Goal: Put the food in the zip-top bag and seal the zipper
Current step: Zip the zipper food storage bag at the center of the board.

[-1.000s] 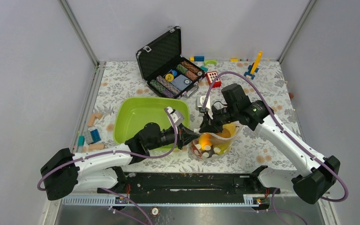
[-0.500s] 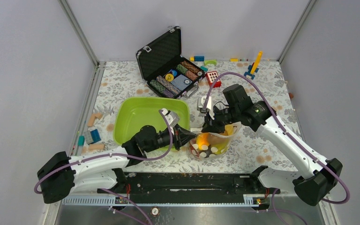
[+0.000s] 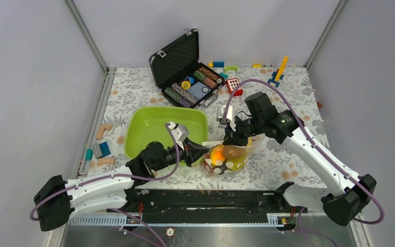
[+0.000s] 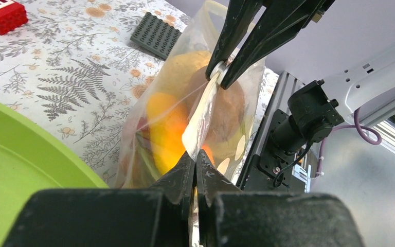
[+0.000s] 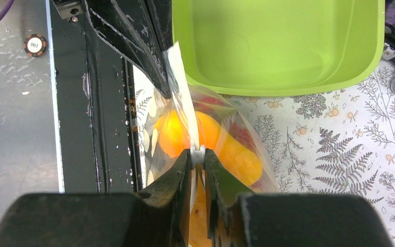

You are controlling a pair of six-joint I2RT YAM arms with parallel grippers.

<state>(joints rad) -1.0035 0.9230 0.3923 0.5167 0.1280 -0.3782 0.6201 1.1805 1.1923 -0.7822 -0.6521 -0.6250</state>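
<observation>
- Count: two arms, one zip-top bag (image 3: 227, 162), one lime-green tray (image 3: 149, 126), and one open poker-chip case (image 3: 177, 59).
- Count, food: all the food that shows sits inside the bag. One orange fruit (image 3: 217, 154) and one brownish fruit (image 4: 229, 110) are clear, with a patch of red (image 5: 244, 135) behind them. The full number cannot be told through the plastic.
- Count, strays: one red block (image 3: 234, 86), one grey baseplate (image 4: 157, 33), and one loose poker chip (image 5: 36, 45) on the metal rail. Several small blocks lie scattered well apart from both sets of fingers.
- Left fingers (image 3: 198, 152): pressed together, pinching the near end of the zipper (image 4: 199, 116). The strip comes up from between their tips.
- Right fingers (image 3: 231, 139): drawn in narrow and clamped on a small white piece on the same zipper, further along it.
- The zipper runs as one pale band from the left fingers to the right fingers.
- The bag hangs below and between the two sets of fingers, with its base on the floral bench (image 3: 288, 154). The fruit lies beneath the strip, close under both sets of tips.
- The tray sits just beside the left fingers, on the side away from the bag.
- The case lies well beyond the right fingers.
</observation>
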